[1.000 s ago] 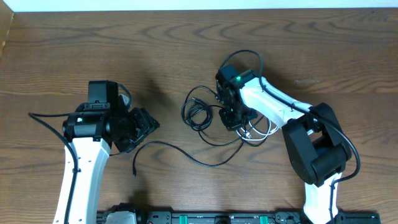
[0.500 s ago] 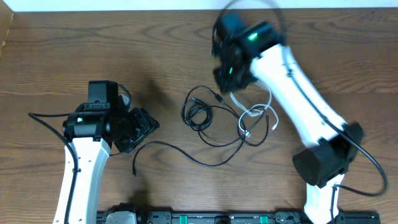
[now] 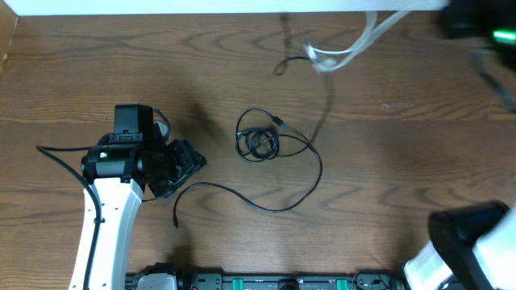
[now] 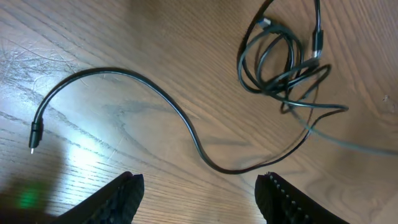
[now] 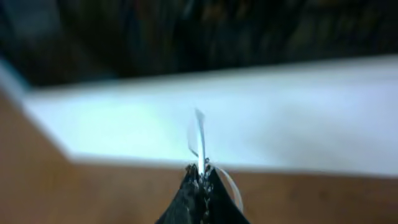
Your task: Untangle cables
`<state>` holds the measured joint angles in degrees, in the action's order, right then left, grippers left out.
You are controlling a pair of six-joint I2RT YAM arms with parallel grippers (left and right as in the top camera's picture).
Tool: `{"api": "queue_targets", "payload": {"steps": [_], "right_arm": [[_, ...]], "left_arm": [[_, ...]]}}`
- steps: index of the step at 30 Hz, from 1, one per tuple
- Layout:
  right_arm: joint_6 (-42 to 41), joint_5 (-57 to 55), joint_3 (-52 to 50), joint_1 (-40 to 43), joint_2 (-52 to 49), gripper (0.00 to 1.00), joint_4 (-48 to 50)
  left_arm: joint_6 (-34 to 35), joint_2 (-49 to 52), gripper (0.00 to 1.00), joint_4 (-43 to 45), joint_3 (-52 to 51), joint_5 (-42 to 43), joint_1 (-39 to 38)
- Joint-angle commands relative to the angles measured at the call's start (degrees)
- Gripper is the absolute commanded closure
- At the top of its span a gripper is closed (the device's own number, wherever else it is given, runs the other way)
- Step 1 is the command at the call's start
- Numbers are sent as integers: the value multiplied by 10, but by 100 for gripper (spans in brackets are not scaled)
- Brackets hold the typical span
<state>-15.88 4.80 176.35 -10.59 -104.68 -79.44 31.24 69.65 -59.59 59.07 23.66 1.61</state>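
My right gripper [image 3: 461,22], blurred at the far right corner, is shut on the white cable [image 3: 343,53], which hangs in the air. In the right wrist view the shut fingers [image 5: 201,173] pinch the white cable [image 5: 199,134]. A thin black cable [image 3: 322,113] trails up toward the white one. A black coil [image 3: 258,143] lies mid-table, and it shows in the left wrist view [image 4: 283,59]. A long black cable [image 3: 242,197] curves to a plug at the front left [image 4: 35,134]. My left gripper [image 3: 187,159] is open and empty [image 4: 199,186], left of the coil.
The table's far edge meets a white wall [image 3: 161,6]. My left arm's own thick cord [image 3: 56,157] runs along the left side. The right arm's base [image 3: 468,242] stands at the front right.
My right arm has swung up and to the far right, pulling the white cable off the table and out of the black tangle. A black strand has been dragged along. The left arm is still.
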Motion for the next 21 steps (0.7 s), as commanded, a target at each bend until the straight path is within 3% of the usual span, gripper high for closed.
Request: {"api": "queue_targets", "payload": {"steps": [1, 5, 9, 19, 21], "right_arm": [[-52, 20, 2, 43, 9, 99, 29], [-86, 19, 2, 66, 17, 99, 67], [-200, 18, 2, 72, 16, 99, 85], [-196, 160, -9, 33, -17, 98, 66], [-188, 159, -19, 22, -26, 98, 41]], "left_arm": [[-8, 0, 37, -1, 4, -3, -1], [-8, 0, 37, -2, 4, -3, -1], [-8, 0, 37, -2, 4, -3, -1], [-8, 0, 37, -1, 4, -2, -1], [-56, -1, 36, 11, 5, 54, -1]]}}
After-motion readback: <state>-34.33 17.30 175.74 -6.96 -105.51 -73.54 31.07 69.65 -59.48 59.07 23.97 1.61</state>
